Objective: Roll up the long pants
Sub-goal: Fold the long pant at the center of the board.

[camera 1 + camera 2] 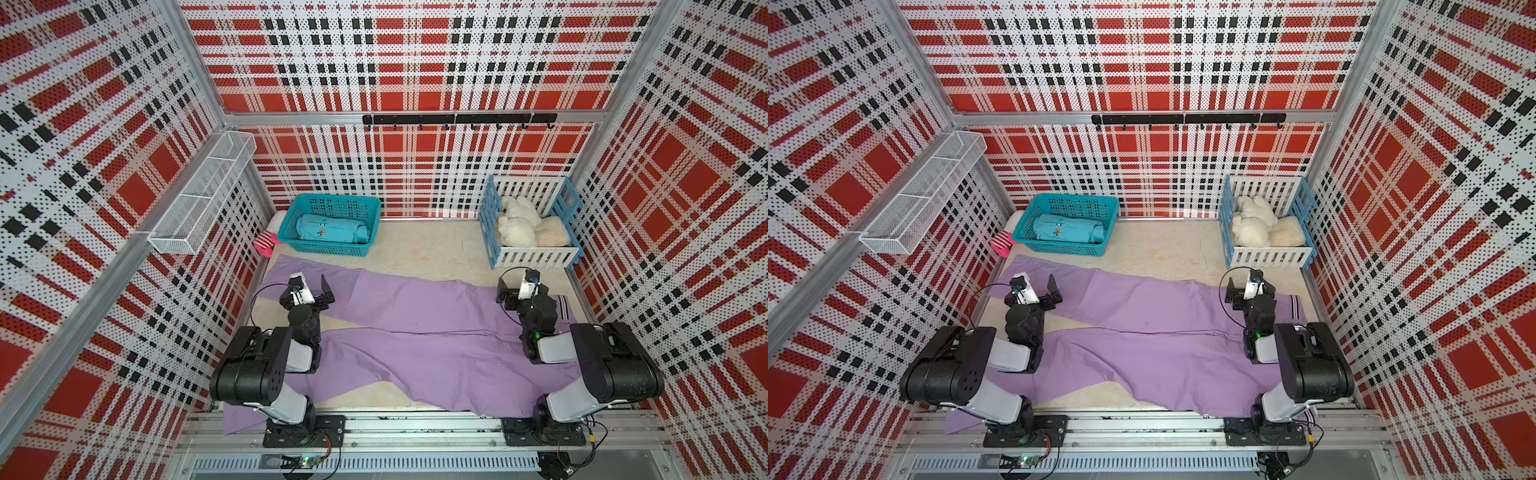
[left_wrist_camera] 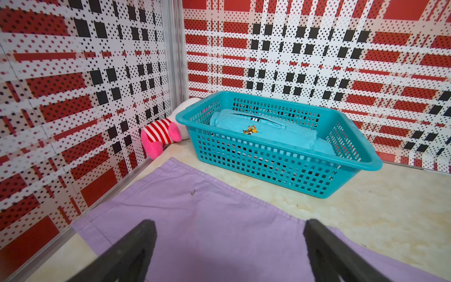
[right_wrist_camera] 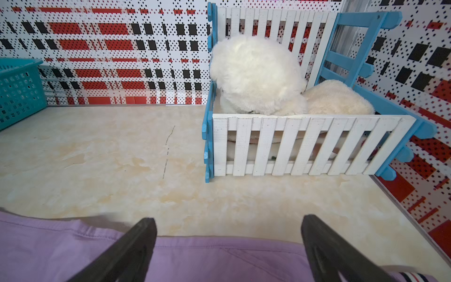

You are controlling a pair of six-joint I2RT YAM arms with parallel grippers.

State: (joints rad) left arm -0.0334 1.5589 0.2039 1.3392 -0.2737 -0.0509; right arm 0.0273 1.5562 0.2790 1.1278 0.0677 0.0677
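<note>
In both top views the pants (image 1: pixel 415 353) lie flat across the surface (image 1: pixel 419 249), with the waistband (image 1: pixel 562 306) by the right jaws and the leg ends by the left jaws. Both pairs gape wide, empty. Rolling looks unstarted; the next move is probably to pinch one end and turn it over.

Your long pants (image 1: pixel 436 357): thin matt cloth, lightly creased. Basket (image 2: pixel 268 168): perforated smooth plastic. Crate (image 3: pixel 305 118): painted wood slats.

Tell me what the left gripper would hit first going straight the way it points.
Likely the teal basket, just beyond the long pants; depth is unclear, so it could graze the cloth first.
</note>
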